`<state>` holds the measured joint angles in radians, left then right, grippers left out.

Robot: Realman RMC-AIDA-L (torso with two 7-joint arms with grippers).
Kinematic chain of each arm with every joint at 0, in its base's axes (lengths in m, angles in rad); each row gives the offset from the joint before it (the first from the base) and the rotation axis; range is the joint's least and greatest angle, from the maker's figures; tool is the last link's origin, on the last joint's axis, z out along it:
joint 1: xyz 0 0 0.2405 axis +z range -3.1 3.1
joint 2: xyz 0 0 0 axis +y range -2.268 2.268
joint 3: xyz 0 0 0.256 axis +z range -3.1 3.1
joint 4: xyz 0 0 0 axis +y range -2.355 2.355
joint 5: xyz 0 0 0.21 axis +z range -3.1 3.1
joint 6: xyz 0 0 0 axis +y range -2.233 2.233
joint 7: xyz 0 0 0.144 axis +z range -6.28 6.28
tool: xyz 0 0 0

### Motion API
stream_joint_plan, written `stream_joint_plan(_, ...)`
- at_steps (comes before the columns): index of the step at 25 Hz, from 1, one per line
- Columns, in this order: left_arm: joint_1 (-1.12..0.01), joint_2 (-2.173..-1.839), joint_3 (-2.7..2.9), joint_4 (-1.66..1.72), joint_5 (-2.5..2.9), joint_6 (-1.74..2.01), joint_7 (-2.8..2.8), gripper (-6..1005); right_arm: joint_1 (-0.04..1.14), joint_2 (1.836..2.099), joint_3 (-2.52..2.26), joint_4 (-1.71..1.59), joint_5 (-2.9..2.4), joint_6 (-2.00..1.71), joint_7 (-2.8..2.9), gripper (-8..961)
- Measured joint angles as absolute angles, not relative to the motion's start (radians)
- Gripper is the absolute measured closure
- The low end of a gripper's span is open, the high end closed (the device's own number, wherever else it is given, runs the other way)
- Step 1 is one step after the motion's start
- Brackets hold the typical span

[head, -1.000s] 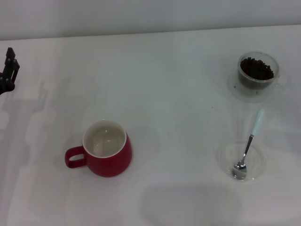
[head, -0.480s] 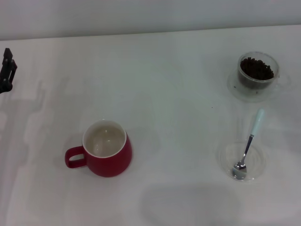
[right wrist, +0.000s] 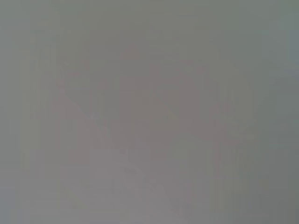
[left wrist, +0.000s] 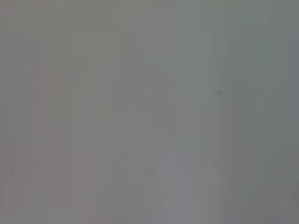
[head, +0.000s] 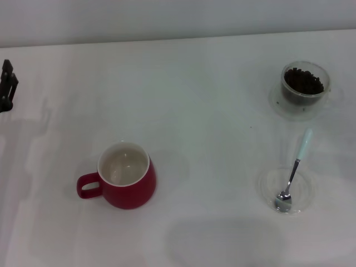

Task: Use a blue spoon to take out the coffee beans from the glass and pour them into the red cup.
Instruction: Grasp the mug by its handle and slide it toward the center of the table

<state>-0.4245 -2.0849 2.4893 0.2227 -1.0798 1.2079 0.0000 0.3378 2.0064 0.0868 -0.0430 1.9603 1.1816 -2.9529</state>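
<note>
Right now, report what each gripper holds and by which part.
Nothing is held. The blue spoon lies untouched in its dish; the left gripper sits at the table's far left edge, and the right gripper is out of view.

A white worktop (head: pixel 211 111) carries a flat shallow clear dish (head: pixel 303 192) at the near right and a clear saucer (head: pixel 278 103) at the far right, well apart.

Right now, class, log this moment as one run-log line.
left gripper: far left edge | spoon: bowl in dish | beans: in glass | cup: empty
</note>
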Motion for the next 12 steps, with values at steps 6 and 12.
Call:
stream_joint_plan(6, -0.365, -2.087, 2.531, 0.236, -1.051, 1.241, 0.000, 322, 0.334, 2.006, 0.082, -0.040, 1.957, 1.183, -2.953, 90)
stream_joint_plan(12, -0.270, -2.087, 2.554, 0.266, -1.024, 1.318, 0.000, 319, 0.330, 2.006, 0.087, -0.031, 1.958, 1.186, -2.949, 90)
